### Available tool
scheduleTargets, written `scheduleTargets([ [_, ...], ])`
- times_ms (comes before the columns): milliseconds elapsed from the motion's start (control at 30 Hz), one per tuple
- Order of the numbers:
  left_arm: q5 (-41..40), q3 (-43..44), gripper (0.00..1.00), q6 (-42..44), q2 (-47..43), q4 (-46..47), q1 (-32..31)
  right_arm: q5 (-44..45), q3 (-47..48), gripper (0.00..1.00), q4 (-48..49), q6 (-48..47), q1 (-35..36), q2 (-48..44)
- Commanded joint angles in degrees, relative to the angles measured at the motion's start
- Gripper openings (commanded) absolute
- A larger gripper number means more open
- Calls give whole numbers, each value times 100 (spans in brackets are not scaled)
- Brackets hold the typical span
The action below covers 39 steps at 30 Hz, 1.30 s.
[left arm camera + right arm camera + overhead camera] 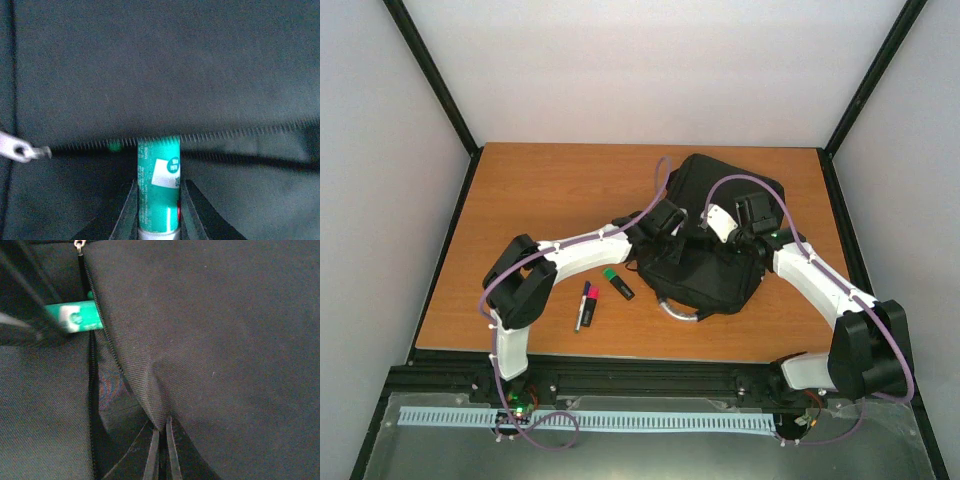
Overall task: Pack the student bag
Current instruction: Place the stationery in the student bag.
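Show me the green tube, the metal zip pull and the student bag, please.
green tube [159, 190]: left wrist view, mid-barrel, on its printed label.
metal zip pull [20, 150]: left wrist view, its silver ring end.
student bag [705, 282]: top external view, black front panel.

On the brown wooden surface [520, 200], between white walls [650, 70] and black corner posts [430, 70], a dark marker with a pink end [586, 303] lies near a short green-ended marker [618, 284], not touching it, and a teal-labelled tube [158, 185] appears close up.
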Motion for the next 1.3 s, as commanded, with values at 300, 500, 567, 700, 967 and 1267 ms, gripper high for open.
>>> scheduleTargets([
  [300,-432,407,31,-297,104,-278,157,-331,18,3,-67,-18,70,-128],
  [500,-340,-557,40,-293,-801,-278,151,-332,17,3,-57,-37,62,-117],
  [567,-141,-836,40,-274,-983,-210,150,-342,12,3,-58,-39,65,-110],
  [700,267,-1241,27,-216,-1116,54,151,-336,17,3,-60,-55,69,-68],
  [967,57,-981,6,19,-762,352,151,-329,13,3,-69,-48,69,-33],
  [1267,-715,492,2,386,523,596,167,-312,18,3,-78,-47,65,-7],
])
